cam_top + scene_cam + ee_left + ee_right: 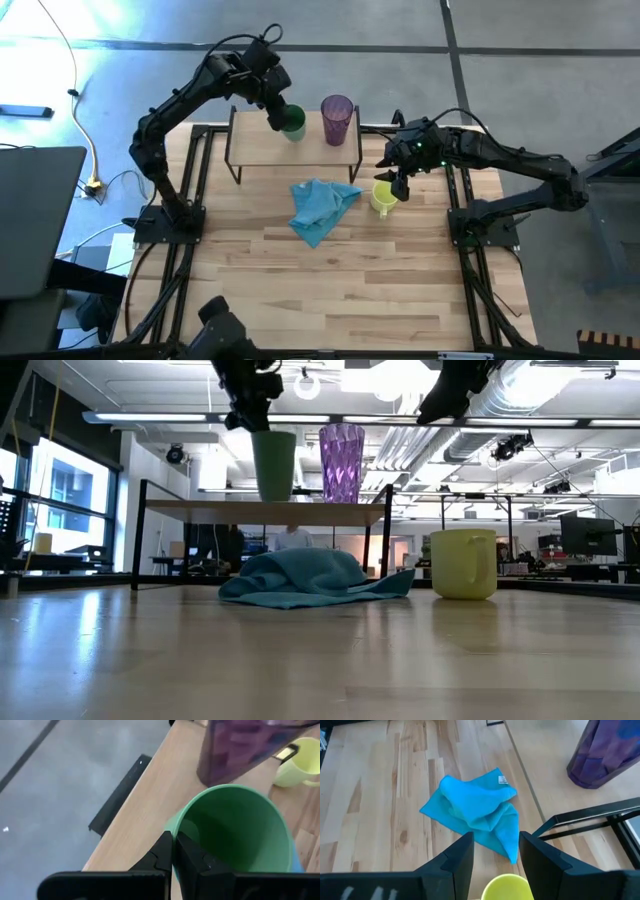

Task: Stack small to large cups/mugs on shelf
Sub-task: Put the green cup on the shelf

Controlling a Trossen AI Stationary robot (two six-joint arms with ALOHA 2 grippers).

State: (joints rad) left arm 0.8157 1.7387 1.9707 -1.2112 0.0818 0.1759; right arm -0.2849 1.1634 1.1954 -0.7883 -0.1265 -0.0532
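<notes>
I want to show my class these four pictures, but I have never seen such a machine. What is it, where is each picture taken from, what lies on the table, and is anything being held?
It is a robot with two dark arms at a wooden table, each ending in a two-finger gripper. One picture looks straight down from above, one looks level across the tabletop, and two come from cameras on the arms' wrists.

On the table stands a low shelf. A purple tumbler stands on it. A crumpled blue cloth and a yellow mug lie on the table in front.

The left gripper is shut on the rim of the green cup, at the shelf beside the tumbler; whether the cup rests on the board I cannot tell. The right gripper is open, holds nothing and hovers over the mug.
</notes>
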